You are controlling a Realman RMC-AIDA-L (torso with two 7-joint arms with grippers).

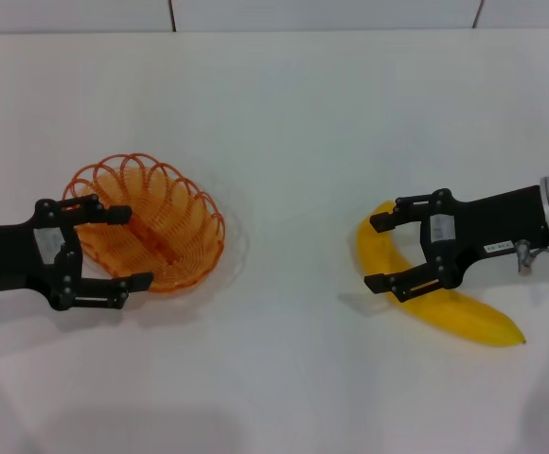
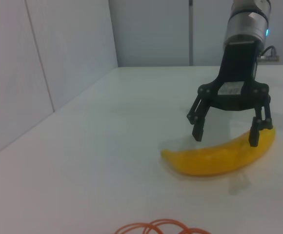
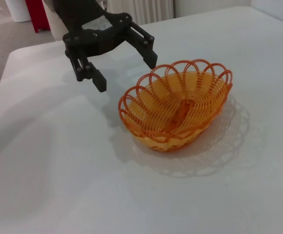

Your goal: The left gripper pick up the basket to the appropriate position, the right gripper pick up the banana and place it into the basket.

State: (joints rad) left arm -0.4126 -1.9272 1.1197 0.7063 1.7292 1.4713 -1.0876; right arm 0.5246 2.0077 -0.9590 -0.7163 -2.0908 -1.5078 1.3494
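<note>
Both open pincers (image 1: 118,248) (image 1: 384,253) straddle targets — basket (image 1: 175,232), banana (image 1: 445,305).

This looks like a lab or test room. A bare white table (image 1: 284,142) stands against plain pale panelled walls (image 2: 58,53). Beyond the table are a white radiator (image 3: 141,9) and a red object (image 3: 34,14).

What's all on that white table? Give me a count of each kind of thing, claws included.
Baskets: 1, the orange wire basket.
Bananas: 1, the yellow banana.
Robot claws: 2, the left gripper open at the basket's rim, and the right gripper open astride the banana.
Total: 4.
</note>
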